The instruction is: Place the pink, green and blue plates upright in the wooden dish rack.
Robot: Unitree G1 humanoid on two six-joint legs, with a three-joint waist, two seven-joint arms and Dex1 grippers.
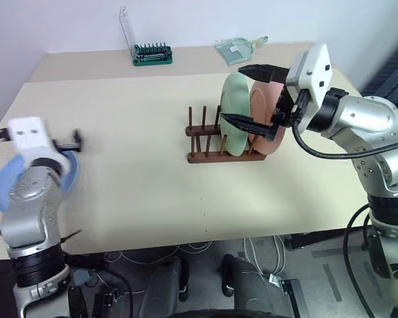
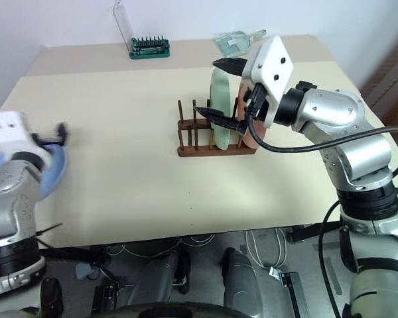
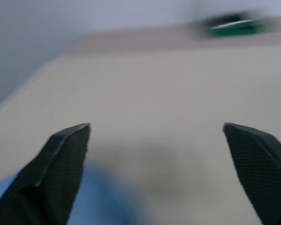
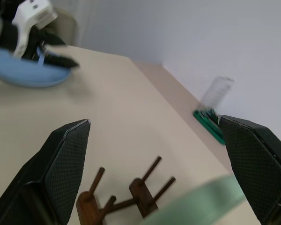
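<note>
Left eye view: right pincer (image 1: 252,95) level, open astride green plate (image 1: 237,112).

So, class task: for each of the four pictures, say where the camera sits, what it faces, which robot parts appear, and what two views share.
Left eye: on the head, looking down at the beige table; both arms show, the right gripper open around the pale mint green plate.
Right eye: beside it, same scene.
Left wrist: looks between the open left gripper fingers over the light blue plate.
Right wrist: its own two fingers frame the dark wooden dish rack.
Shared: both wrist views show the green screwdriver-bit holder.
</note>
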